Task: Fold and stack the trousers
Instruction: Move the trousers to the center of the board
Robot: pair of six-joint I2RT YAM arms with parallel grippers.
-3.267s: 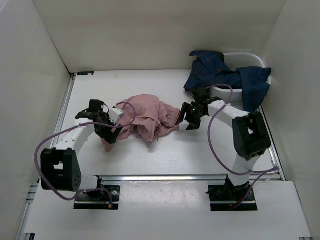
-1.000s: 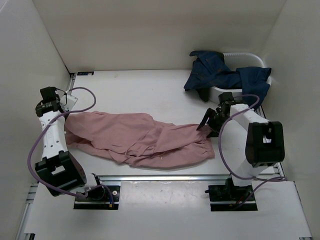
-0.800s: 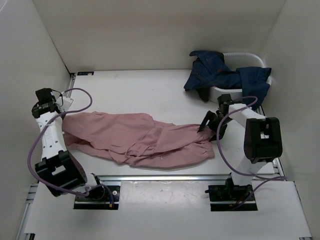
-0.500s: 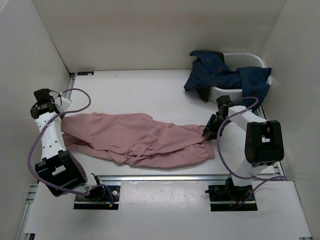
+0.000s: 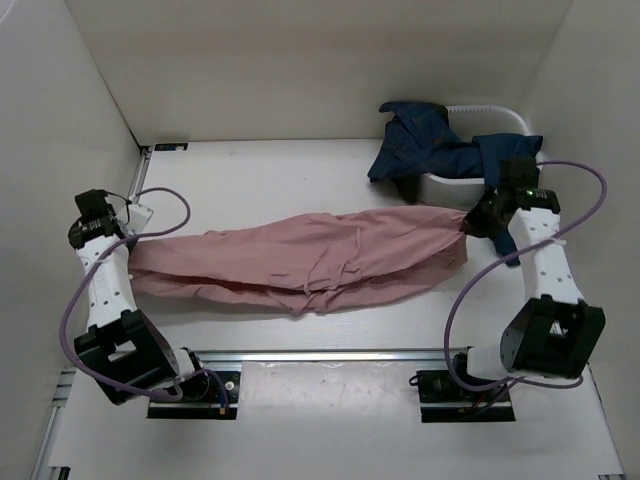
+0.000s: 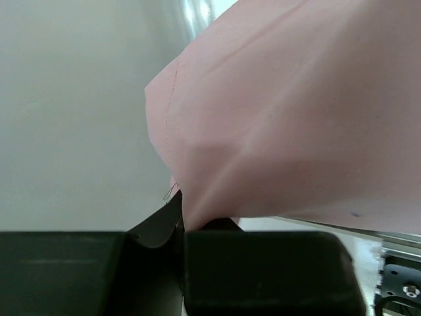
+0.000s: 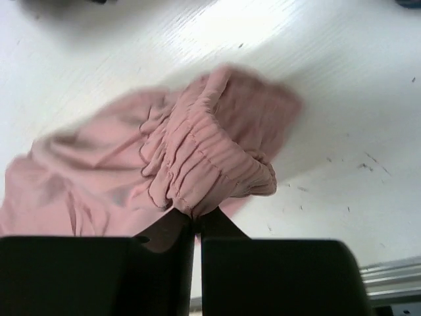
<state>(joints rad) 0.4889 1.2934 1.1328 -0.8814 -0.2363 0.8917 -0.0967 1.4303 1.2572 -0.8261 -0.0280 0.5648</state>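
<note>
The dusty-pink trousers (image 5: 310, 255) hang stretched across the table between both arms. My left gripper (image 5: 128, 232) is shut on the cloth's left end (image 6: 263, 118) near the left wall. My right gripper (image 5: 468, 222) is shut on the gathered leg cuff (image 7: 197, 171) at the right end, lifted above the table. The dark blue jeans (image 5: 440, 150) lie heaped over a white basket at the back right, just behind the right gripper.
The white basket (image 5: 500, 110) stands in the back right corner under the jeans. White walls enclose the table on the left (image 5: 60, 150), back and right. A metal rail (image 5: 330, 352) runs along the near edge by the arm bases.
The right gripper closed on the leg cuff and pulled it up and to the right. The pink trousers went from a slack heap to a stretched band. The left gripper closed on the cloth.
</note>
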